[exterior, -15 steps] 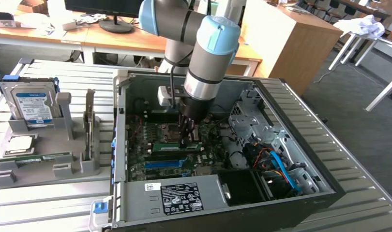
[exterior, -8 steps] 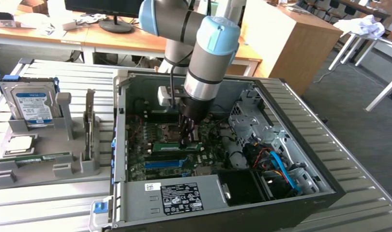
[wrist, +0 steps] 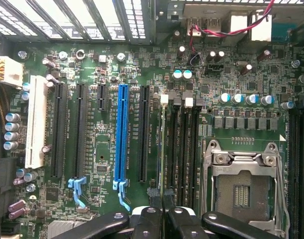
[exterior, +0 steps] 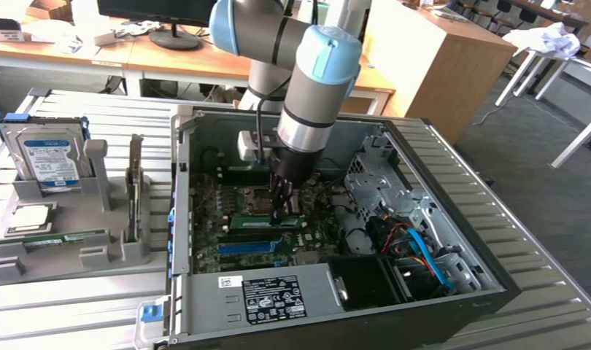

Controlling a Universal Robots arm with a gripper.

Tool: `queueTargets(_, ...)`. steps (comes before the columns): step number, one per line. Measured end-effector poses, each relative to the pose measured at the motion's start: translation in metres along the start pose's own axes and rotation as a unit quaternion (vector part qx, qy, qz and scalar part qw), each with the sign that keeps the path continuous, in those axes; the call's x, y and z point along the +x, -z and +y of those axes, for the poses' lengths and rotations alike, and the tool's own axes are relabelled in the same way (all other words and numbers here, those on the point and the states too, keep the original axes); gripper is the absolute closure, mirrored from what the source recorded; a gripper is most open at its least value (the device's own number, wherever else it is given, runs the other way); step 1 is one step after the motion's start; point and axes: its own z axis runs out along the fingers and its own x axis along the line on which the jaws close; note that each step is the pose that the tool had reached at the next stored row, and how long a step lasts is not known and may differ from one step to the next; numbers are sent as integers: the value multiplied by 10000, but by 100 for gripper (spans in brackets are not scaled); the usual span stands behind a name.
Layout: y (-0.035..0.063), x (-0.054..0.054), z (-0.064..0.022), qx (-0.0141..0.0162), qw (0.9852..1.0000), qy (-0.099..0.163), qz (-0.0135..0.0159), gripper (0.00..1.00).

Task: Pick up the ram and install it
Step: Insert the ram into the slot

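The ram (exterior: 264,221) is a thin green stick standing on its long edge over the motherboard inside the open computer case (exterior: 184,219). My gripper (exterior: 279,211) reaches straight down into the case and is shut on the stick's upper edge. In the wrist view the ram (wrist: 163,144) is edge-on, a thin line running along the black memory slot nearest the expansion slots. The gripper (wrist: 162,201) pinches it between its dark fingers (wrist: 152,211). Whether the stick is seated in the slot I cannot tell.
More black memory slots (wrist: 184,144) and the open processor socket (wrist: 241,186) lie beside the ram, with a blue expansion slot (wrist: 122,134) on its other side. On the exterior view's left, a grey holder (exterior: 42,259) carries a hard drive (exterior: 47,157), a square chip (exterior: 33,216) and another green stick (exterior: 57,238). Blue cables (exterior: 422,251) fill the case's corner.
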Motion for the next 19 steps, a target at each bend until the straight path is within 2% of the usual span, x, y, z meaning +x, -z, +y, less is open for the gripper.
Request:
queueTargets(7, 6, 0, 0, 2, 10000, 0, -2, 87)
queueTargets(10, 54, 2, 3, 1, 10000, 0, 0, 87)
queueTargets(19, 56, 2, 3, 0, 10000, 0, 2, 87)
